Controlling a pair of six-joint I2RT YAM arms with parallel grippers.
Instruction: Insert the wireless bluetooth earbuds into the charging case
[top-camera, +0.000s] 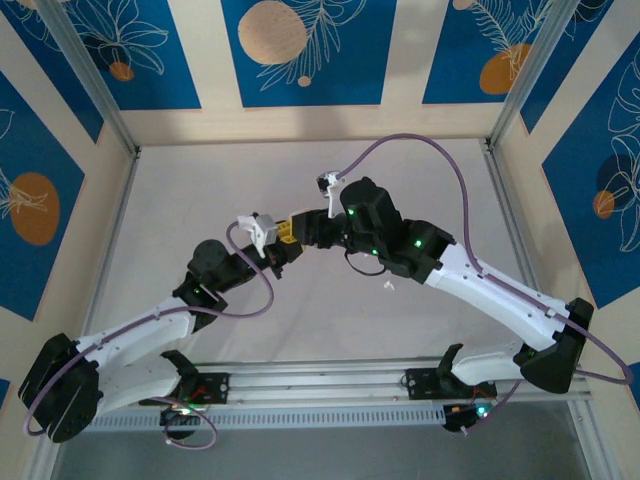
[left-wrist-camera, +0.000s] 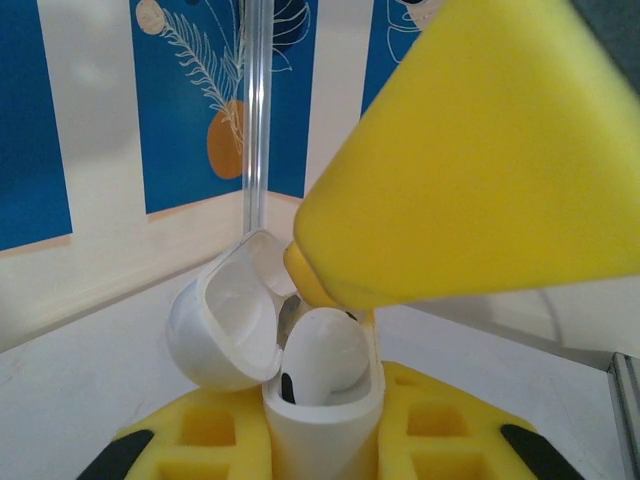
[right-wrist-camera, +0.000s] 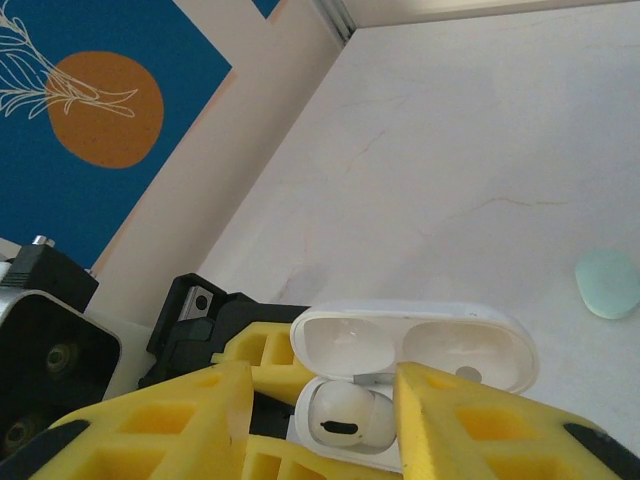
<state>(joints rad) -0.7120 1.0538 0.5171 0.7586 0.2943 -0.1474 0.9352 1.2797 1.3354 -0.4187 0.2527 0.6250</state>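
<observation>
Charging case (left-wrist-camera: 320, 425) is held over the middle of the table (top-camera: 300, 180), with bare tabletop all round it out to the metal rails (top-camera: 110, 110) at the far corners. The left gripper (left-wrist-camera: 320, 458) is clenched on the case's base, keeping it upright with its mouth up. The lid (left-wrist-camera: 225, 320) is swung open to one side. The right gripper (right-wrist-camera: 320, 378) is released, its fingers (right-wrist-camera: 470, 420) straddling the case mouth with little room. A white earbud (left-wrist-camera: 325, 350) sits in the case, rounded end up. A pale teal rounded thing lies on the table, well apart from the case.
</observation>
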